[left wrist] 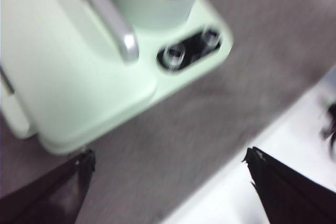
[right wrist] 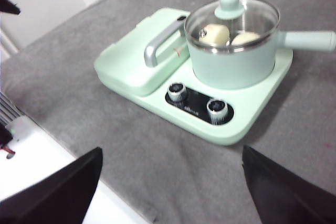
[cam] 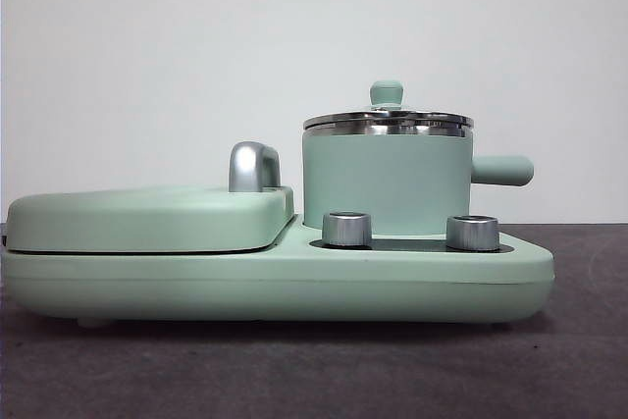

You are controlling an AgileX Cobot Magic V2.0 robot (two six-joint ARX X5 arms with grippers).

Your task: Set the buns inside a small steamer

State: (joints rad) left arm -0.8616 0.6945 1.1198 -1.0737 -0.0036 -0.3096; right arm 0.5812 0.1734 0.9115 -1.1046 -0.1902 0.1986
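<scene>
The small steamer (right wrist: pixel 231 59) stands on the right half of a mint-green appliance, with its glass lid (right wrist: pixel 231 11) on. Through the lid I see two pale buns (right wrist: pixel 214 34) lying side by side, the second one (right wrist: pixel 245 38) nearer the handle. From the front, the steamer (cam: pixel 386 179) hides the buns behind its wall. My right gripper (right wrist: pixel 171 153) hovers open and empty, above the table in front of the appliance. My left gripper (left wrist: pixel 169 156) is also open and empty, near the table's edge by the griddle end; that view is blurred.
The flat griddle section (cam: pixel 147 218) with its chrome handle (cam: pixel 252 166) takes up the appliance's left half. Two steel knobs (cam: pixel 346 229) (cam: pixel 472 233) sit in front of the steamer. The steamer's stubby handle (cam: pixel 502 170) sticks out to the right. The grey table (cam: pixel 314 370) ends in a white edge (right wrist: pixel 47 166).
</scene>
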